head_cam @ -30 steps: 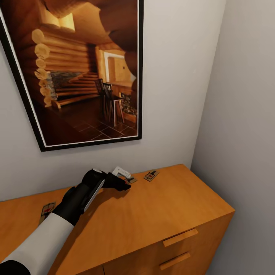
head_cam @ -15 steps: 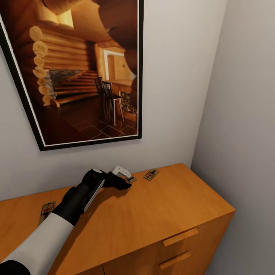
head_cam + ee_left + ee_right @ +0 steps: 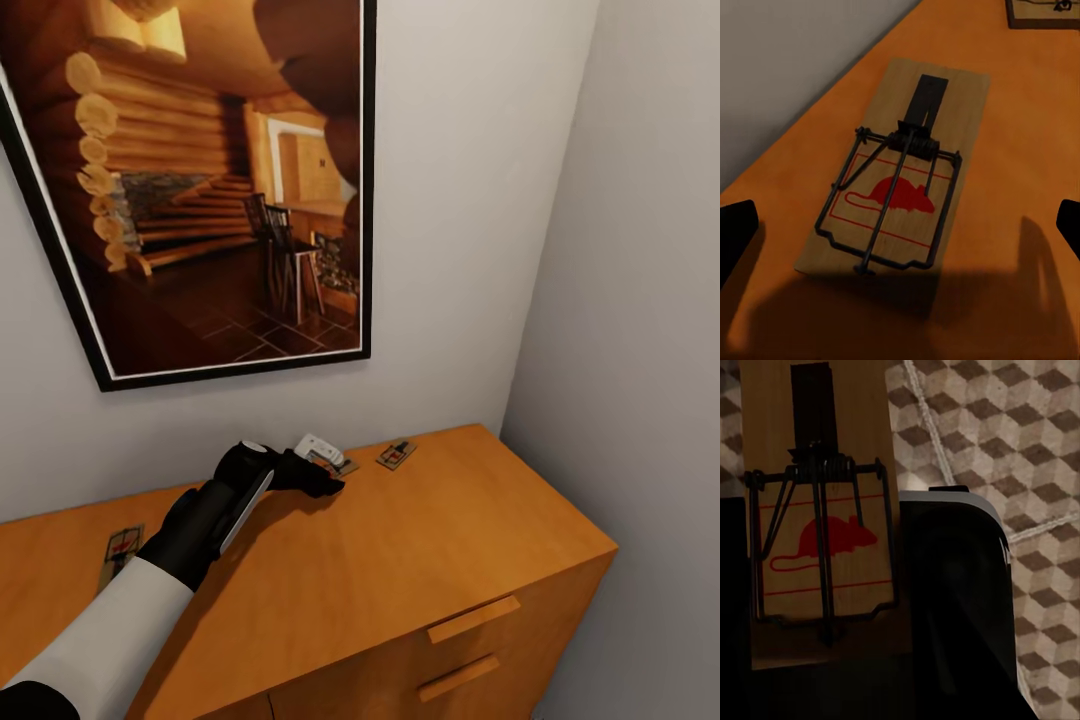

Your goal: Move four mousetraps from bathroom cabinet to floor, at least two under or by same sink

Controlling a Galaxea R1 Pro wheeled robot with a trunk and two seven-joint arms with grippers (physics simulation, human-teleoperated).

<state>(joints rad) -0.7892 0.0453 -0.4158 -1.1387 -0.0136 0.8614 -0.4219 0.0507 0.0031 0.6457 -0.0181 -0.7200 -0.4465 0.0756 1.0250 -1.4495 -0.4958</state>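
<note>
The left end effector (image 3: 325, 478) is hovering with fingers (image 3: 736, 229) apart over a mousetrap (image 3: 900, 187) lying flat on the cabinet (image 3: 420, 560) top by the far wall, its long axis running straight ahead between them. The right end effector (image 3: 832, 675) is gripping another mousetrap (image 3: 817, 510) above the tiled floor (image 3: 1020, 450).
</note>
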